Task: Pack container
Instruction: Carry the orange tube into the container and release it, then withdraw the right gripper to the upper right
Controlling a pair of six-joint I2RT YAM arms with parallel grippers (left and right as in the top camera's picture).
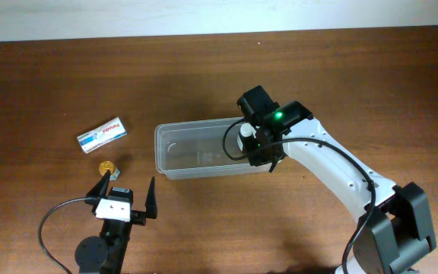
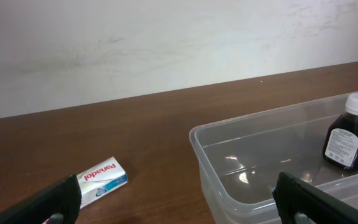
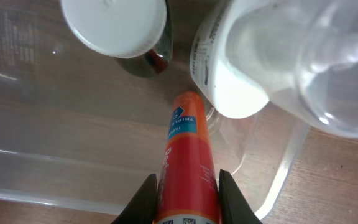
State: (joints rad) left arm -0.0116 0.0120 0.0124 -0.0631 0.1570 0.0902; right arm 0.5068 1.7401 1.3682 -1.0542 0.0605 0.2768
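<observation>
The clear plastic container lies in the middle of the table. My right gripper hangs over its right end, shut on an orange-red tube that points down into the tub. Under it in the right wrist view stand a dark bottle with a white cap and a white bottle with a clear cap, inside the container. The dark bottle also shows in the left wrist view, in the container. My left gripper is open and empty, near the front left of the tub.
A white Panadol box lies left of the container; it also shows in the left wrist view. A small gold object sits just ahead of my left gripper. A black cable loops at the front left.
</observation>
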